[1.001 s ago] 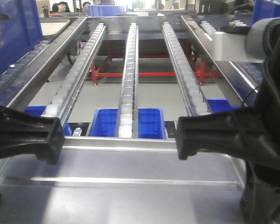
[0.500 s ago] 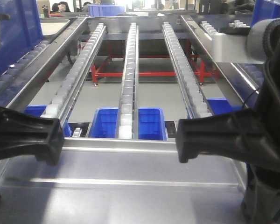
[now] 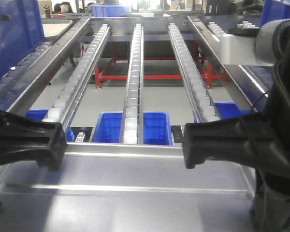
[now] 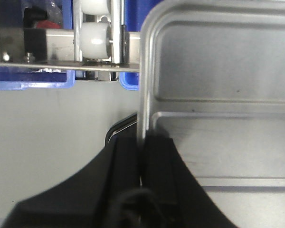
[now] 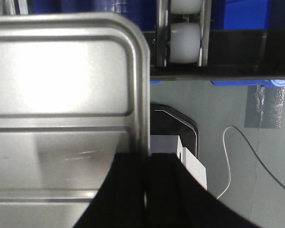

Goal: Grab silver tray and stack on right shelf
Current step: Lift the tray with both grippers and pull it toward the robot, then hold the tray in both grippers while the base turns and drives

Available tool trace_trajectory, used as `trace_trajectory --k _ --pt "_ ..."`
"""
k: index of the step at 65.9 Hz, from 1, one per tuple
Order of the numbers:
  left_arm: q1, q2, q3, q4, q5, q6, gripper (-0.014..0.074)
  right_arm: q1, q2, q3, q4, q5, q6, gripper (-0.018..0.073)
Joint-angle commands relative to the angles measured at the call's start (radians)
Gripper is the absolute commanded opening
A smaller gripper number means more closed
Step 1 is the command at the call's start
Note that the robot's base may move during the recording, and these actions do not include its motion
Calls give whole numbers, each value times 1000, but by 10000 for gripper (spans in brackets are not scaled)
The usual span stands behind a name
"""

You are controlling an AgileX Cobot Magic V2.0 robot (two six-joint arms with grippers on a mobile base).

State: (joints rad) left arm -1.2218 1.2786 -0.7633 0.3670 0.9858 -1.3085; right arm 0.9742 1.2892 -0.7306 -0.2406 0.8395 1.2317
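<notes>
Shelf: sloping up and away from the front view, with three roller lanes running back from its steel front lip.
Tray: hanging level between both grippers, its far rim reaching the shelf's front end. Whether it is touching, cannot tell. Raised ridges are showing across its floor.
Bins: blue, sitting low under the shelf's front.
Left gripper: jaws pinching narrow on the tray's left rim, one finger inside and one outside.
Right gripper: jaws pinching narrow on the tray's right rim the same way.
Rollers: white end ones showing just beyond the tray's far corners.
</notes>
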Motion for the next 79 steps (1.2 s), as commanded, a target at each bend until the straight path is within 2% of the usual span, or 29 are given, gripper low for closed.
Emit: trace_trajectory --k 1,36,79 --pt "-1 -21 -29 22 16 8 -100 -5 -32 -26 -25 -9 -9 70" --pt "-1 -21 -29 20 16 8 -100 -5 -32 -26 -25 -3 -9 70" --pt "-3 -21 -29 18 16 8 -100 -5 -32 -26 -25 114 -9 70"
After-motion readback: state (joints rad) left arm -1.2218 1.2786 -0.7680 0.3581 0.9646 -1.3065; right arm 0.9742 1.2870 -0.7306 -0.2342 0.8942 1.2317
